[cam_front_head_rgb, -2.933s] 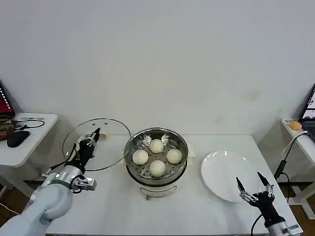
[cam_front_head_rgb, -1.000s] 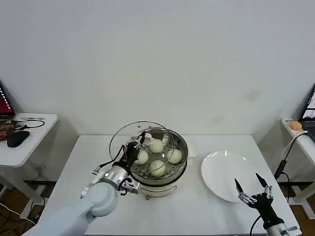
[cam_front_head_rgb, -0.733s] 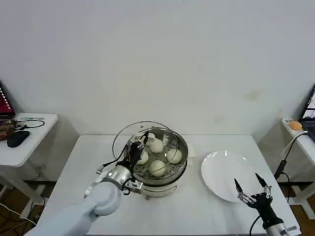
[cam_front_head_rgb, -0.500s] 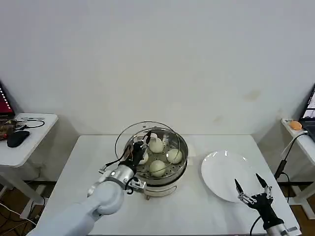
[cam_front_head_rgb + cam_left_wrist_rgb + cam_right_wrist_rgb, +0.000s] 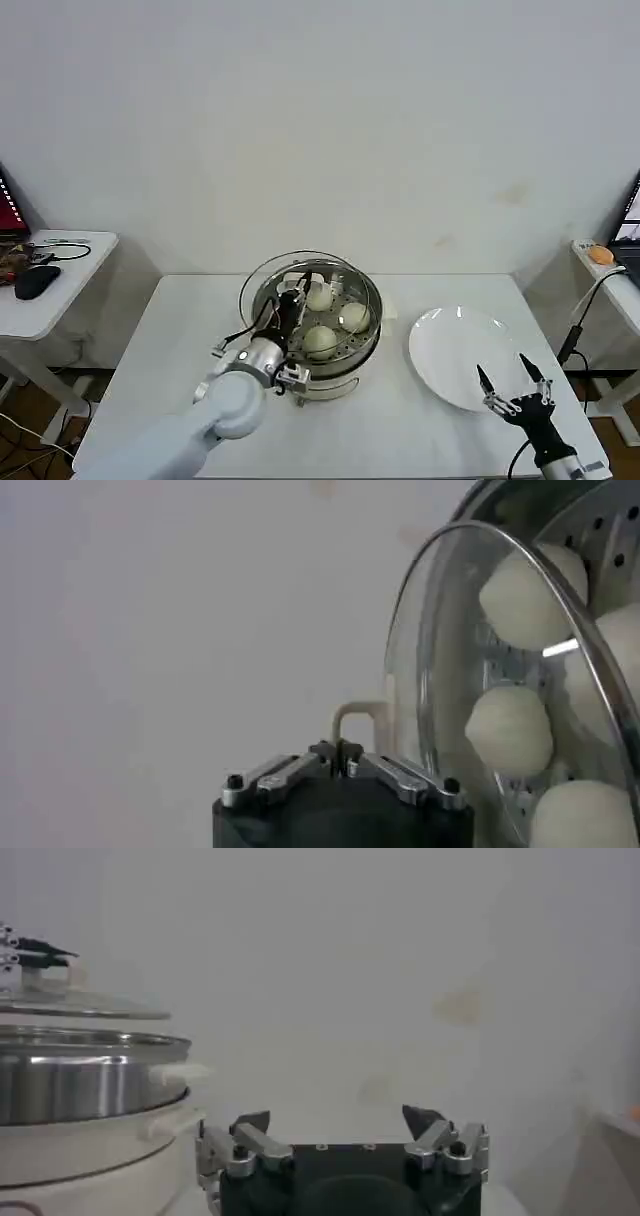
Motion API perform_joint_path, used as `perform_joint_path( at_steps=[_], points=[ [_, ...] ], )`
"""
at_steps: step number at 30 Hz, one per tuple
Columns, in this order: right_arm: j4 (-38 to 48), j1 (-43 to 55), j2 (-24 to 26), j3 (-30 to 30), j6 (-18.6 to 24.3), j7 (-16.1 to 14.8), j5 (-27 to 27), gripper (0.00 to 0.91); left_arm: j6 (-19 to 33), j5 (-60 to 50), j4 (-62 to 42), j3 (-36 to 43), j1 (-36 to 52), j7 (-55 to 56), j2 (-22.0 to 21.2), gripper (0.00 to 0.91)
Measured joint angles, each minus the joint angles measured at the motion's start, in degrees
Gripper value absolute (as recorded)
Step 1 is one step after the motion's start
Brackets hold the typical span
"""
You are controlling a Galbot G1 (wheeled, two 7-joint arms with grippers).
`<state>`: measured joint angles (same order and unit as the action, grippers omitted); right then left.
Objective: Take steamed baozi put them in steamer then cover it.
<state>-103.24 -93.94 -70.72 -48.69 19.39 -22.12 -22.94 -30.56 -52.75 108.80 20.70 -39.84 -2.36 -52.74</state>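
A plain white tabletop stood against a bare white wall. The left end effector gripped the cover above the steamer; the right end effector sat spread at the front right corner.

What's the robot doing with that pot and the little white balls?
Those balls are steamed baozi, four buns sitting inside the steamer on the white table. The left gripper is pinching the handle of the cover, a glass lid, and holding it just above the steamer, shifted a bit to the robot's left, not yet set down. The right gripper waits open at the table's near edge, by a white plate.
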Motion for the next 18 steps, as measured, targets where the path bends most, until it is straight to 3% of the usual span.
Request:
perform_joint_path(
  at_steps=[18],
  points=[
    [0.1,-0.1,0.0,-0.2,0.2,0.0,-0.1,0.907,-2.9,-1.0,-1.0,2.3,1.0,-0.7,-2.6,0.000]
  ],
)
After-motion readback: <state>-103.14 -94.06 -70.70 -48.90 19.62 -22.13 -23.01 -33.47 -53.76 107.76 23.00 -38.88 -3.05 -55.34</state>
